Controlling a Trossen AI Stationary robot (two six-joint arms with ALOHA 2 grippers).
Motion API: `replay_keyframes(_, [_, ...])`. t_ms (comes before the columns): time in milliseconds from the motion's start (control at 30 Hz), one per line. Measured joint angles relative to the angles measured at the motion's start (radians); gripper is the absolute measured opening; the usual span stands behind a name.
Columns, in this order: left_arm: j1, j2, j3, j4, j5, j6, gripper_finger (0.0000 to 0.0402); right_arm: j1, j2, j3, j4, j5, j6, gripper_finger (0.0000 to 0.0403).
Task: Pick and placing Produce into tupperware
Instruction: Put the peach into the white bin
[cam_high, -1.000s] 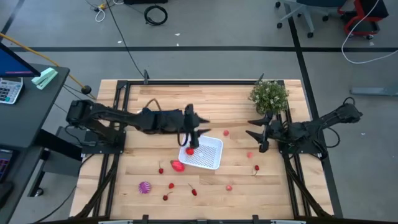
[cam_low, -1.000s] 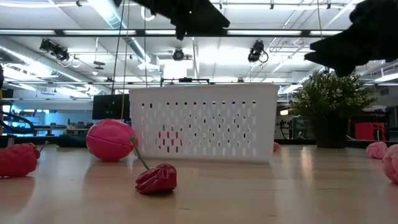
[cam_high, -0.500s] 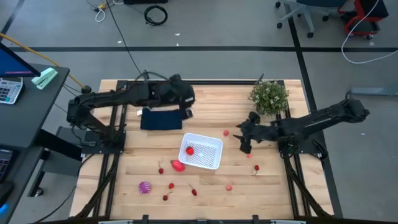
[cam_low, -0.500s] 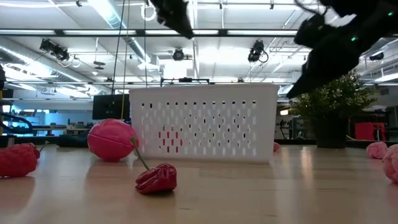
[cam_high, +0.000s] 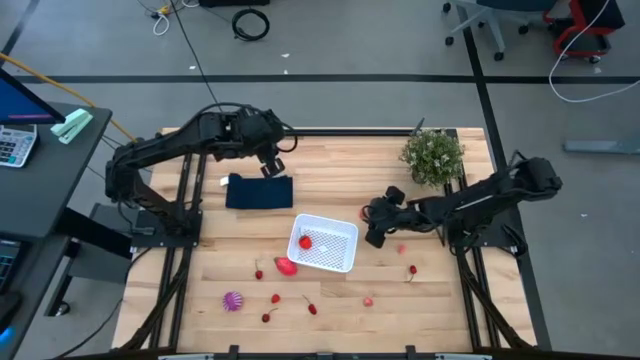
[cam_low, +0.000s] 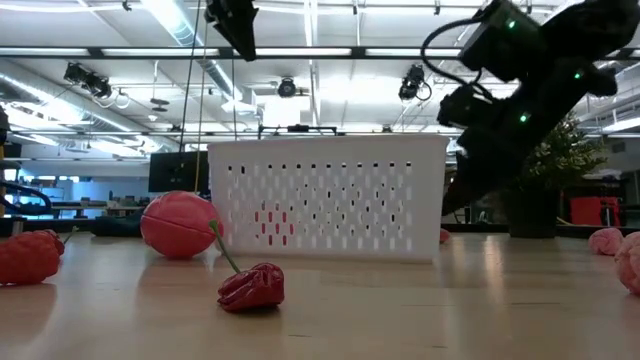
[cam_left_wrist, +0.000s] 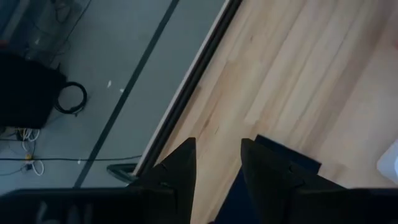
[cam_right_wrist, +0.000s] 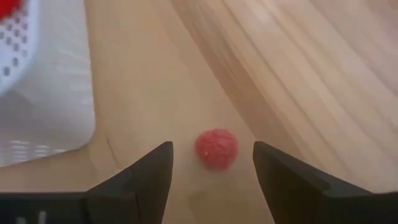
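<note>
The white container (cam_high: 324, 244) sits near the middle of the table (cam_high: 340, 305) with one red piece (cam_high: 305, 241) inside it, toward its left end. A larger red piece (cam_high: 286, 266) lies just outside its near-left corner. More small red bits are strewn across the near side of the table, and a purple ribbed ball (cam_high: 233, 300) lies well off to the near left.

A small raspberry-like piece (cam_right_wrist: 216, 148) lies on the bare wood just beside the container's right wall. The right gripper (cam_right_wrist: 211, 171) hangs over it with its fingers (cam_right_wrist: 152, 174) spread wide, one on each side of the berry, touching nothing as far as the wrist view lets me judge. In the high view this gripper (cam_high: 376, 222) is close to the container's right edge.

The left gripper (cam_high: 272, 160) is well apart from the container, over the far-left part of the table just beyond a folded dark cloth (cam_high: 259, 191). Its fingers (cam_left_wrist: 180, 171) stand a little apart and hold nothing.

A leafy potted plant (cam_high: 432, 155) stands at the far right.
</note>
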Motion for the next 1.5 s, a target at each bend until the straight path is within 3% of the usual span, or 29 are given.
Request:
replay_keyframes(367, [0.023,-0.015,0.000,0.001,-0.049,0.002,0.0136,-0.063,0.177,0.002,0.144,0.002,0.034,0.0232])
replay_keyframes(567, [0.029,-0.015,0.000,0.001,-0.049,0.002,0.0127,-0.077,0.208,0.003,0.154,0.004,0.046,0.0228])
replay_keyframes(867, [0.029,-0.015,0.000,0.001,-0.048,-0.005,0.0132,-0.078,0.184,0.001,0.132,-0.001,0.163,0.0148])
replay_keyframes(1133, [0.028,-0.015,-0.001,0.001,-0.048,-0.008,0.0124,-0.078,0.085,-0.005,0.080,-0.014,0.163,0.0087])
replay_keyframes(1367, [0.028,-0.015,-0.001,0.001,-0.048,-0.008,0.0125,-0.077,-0.111,-0.003,0.050,0.043,0.148,0.0078])
replay_keyframes(1500, [0.028,-0.015,-0.001,0.004,-0.048,-0.009,0.0128,-0.072,-0.213,-0.003,0.141,0.044,0.135,0.0079])
